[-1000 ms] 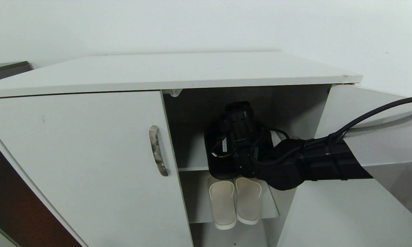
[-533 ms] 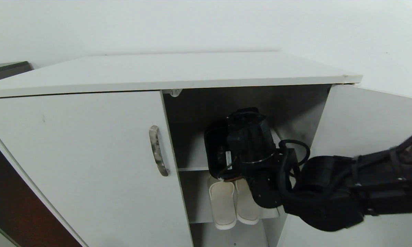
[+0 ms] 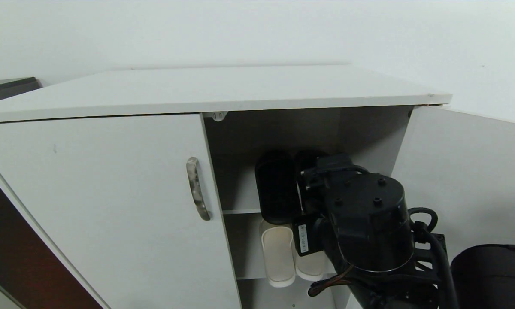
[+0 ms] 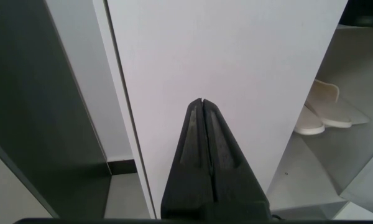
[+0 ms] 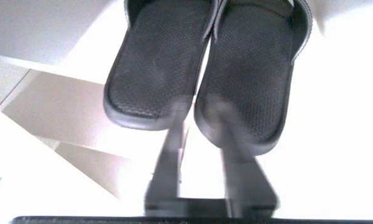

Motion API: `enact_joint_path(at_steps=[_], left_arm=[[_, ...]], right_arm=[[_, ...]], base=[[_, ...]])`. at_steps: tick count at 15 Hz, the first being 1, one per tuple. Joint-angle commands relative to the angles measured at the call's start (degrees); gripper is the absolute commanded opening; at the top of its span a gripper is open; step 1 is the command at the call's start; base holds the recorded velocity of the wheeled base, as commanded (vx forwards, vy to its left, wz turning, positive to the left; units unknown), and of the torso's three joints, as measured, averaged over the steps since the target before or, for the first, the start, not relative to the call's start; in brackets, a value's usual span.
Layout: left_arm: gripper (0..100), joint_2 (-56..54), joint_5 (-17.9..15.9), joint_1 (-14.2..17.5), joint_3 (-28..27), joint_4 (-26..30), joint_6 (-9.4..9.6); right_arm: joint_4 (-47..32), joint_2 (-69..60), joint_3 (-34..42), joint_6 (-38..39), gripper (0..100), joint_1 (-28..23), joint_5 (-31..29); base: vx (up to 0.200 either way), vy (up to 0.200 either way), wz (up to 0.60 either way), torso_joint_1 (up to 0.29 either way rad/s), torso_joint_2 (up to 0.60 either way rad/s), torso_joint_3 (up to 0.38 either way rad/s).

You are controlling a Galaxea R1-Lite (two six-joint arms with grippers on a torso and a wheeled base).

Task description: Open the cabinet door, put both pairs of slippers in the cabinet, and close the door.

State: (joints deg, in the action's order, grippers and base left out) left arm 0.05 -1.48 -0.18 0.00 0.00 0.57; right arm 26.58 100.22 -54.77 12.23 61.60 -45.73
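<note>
**Right gripper** (image 5: 199, 124): jaws nearly shut and holding nothing, just off the heels of the black slippers (image 5: 205, 62).

**Black slippers:** a pair, side by side and touching, on the upper shelf (image 3: 240, 211) of the cabinet (image 3: 206, 92), toes toward the far wall. They look like light, bendy foam or rubber, and the pebbled footbed should give grip. The best hold is probably a pinch on the two inner heel edges together, or on the straps.

**White slippers** (image 3: 278, 253): a pair on the lower shelf (image 3: 246, 257), heels overhanging its near edge. They likely handle the same way.

**Right door** (image 3: 468, 171): stands open to the right. It is a stiff flat panel with its handle hidden, so closing probably means pushing on its face or edge.

**Left door** (image 3: 103, 193): closed, with a metal handle (image 3: 197, 194).

**Left gripper** (image 4: 202, 109): jaws pressed together and empty, near the left door and facing it.
</note>
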Motion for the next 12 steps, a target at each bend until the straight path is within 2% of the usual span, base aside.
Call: enact_joint_path(at_steps=[1, 7, 12], left_arm=[[0, 0.0, 0.1, 0.0, 0.0, -0.1, -0.05], [0, 0.0, 0.1, 0.0, 0.0, -0.1, -0.22], [0, 0.0, 0.1, 0.0, 0.0, -0.1, -0.22]], right_arm=[[0.1, -0.1, 0.5, 0.0, 0, 0.3, -0.1], [2.6, 1.3, 2.4, 0.3, 0, 0.4, 0.2], [2.7, 1.6, 3.4, 0.4, 0, 0.4, 0.5]], base=[[0.000, 0.000, 0.00, 0.000, 0.00, 0.000], [0.000, 0.000, 0.00, 0.000, 0.00, 0.000], [-0.200, 0.000, 0.00, 0.003, 0.01, 0.002]])
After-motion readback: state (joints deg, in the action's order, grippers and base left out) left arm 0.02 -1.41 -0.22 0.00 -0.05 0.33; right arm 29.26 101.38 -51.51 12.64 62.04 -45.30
